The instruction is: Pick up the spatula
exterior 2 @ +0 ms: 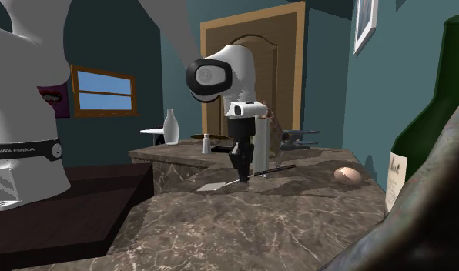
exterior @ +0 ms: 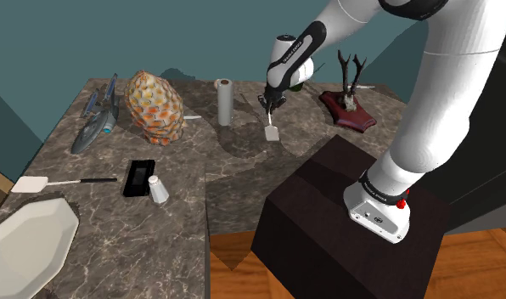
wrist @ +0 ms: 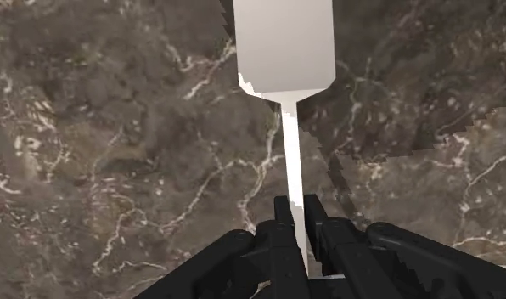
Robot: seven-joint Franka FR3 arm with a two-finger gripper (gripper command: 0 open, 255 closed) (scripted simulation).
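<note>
I am reading the gripper [wrist: 296, 211] as clenched on the spatula [wrist: 285, 47]: both fingers [wrist: 279, 234] are pressing against its thin white shaft. The shaft is running straight out between the fingertips. The flat blade is sitting well beyond them, over the marble counter [wrist: 98, 144], with its shadow falling just beside the shaft.

The marble counter [exterior: 158, 246] bears a grey roll [exterior: 224, 102], antlers [exterior: 350, 98] (reddish plaque [exterior: 362, 119]) and a white platter [exterior: 26, 246].
</note>
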